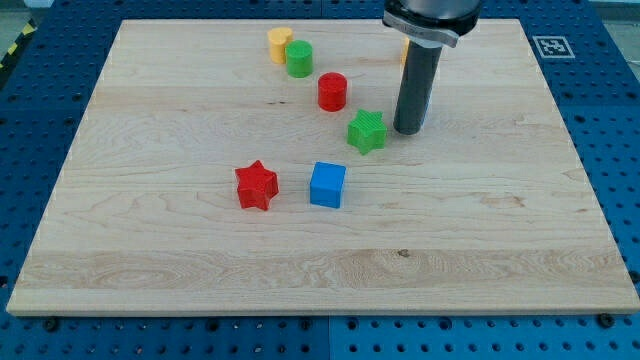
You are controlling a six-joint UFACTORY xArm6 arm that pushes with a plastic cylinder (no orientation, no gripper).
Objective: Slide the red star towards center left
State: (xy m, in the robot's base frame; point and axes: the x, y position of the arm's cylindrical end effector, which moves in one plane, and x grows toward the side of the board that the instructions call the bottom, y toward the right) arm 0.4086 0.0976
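Note:
The red star (256,185) lies on the wooden board (150,260), a little left of the middle and toward the view's bottom. My tip (408,131) stands on the board well to the upper right of the star. It is just right of the green star (367,131), with a small gap between them. The blue cube (327,184) sits right of the red star, between it and my tip.
A red cylinder (332,91) stands above and left of the green star. A green cylinder (299,59) and a yellow cylinder (279,44) touch each other near the view's top. An orange-yellow piece (404,50) shows behind the rod.

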